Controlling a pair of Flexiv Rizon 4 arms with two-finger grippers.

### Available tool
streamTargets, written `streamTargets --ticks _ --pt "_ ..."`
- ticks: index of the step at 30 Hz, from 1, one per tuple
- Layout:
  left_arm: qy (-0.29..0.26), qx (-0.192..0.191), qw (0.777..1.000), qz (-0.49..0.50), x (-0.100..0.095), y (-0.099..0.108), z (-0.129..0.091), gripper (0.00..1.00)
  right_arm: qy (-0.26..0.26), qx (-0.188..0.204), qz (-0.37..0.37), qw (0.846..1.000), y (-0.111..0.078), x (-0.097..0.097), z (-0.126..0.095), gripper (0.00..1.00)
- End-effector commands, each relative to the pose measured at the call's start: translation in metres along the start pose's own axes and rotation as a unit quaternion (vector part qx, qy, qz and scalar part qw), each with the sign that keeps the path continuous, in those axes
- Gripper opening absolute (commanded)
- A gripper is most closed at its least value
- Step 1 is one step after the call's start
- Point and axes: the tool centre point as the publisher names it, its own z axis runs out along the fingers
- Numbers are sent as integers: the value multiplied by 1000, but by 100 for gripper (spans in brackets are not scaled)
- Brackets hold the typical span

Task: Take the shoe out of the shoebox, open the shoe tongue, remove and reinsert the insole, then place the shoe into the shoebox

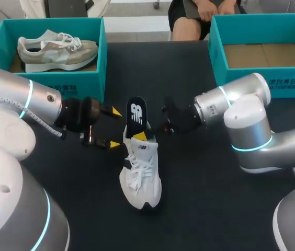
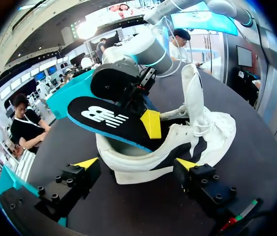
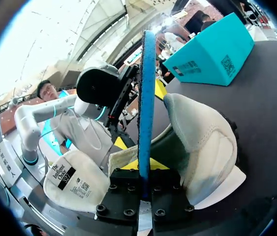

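A teal cardboard shoebox (image 1: 84, 86) at left held a beige sneaker (image 1: 58, 52); the second teal shoebox (image 1: 215, 49) at right showed bare brown cardboard. The white laced sneaker (image 1: 142, 172) lay on the black table (image 1: 215, 198). The right gripper (image 3: 146, 169) clamped its black foam insole (image 1: 136, 116), and the left gripper (image 1: 115, 127) gaped wide beside the heel, grasping nothing.

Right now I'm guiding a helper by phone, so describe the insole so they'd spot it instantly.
At the middle of the dark table lies a white shoe. Rising from its heel opening, pinched by the right pincer, is the insole: the only flat black sheet, blue-edged, with a white logo.
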Motion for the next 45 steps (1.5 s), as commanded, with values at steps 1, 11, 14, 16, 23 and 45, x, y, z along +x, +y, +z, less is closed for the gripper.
streamTargets --ticks 1,11,14,16,23,45 --pt "0 -2 1000 0 1 -1 0 100 -8 1 -3 1000 -5 3 -1 0" --pt "0 -2 1000 0 1 -1 0 100 -19 16 -50 998 31 4 -12 22" --pt "0 -2 1000 0 1 -1 0 100 -19 21 -58 998 37 1 -14 21" --pt "0 -2 1000 0 1 -1 0 100 -17 24 -61 998 41 -1 -15 20" --pt "0 -2 1000 0 1 -1 0 100 -2 41 -37 998 32 -4 -10 0" --pt "0 -2 1000 0 1 -1 0 100 -9 66 6 998 18 15 -8 26"
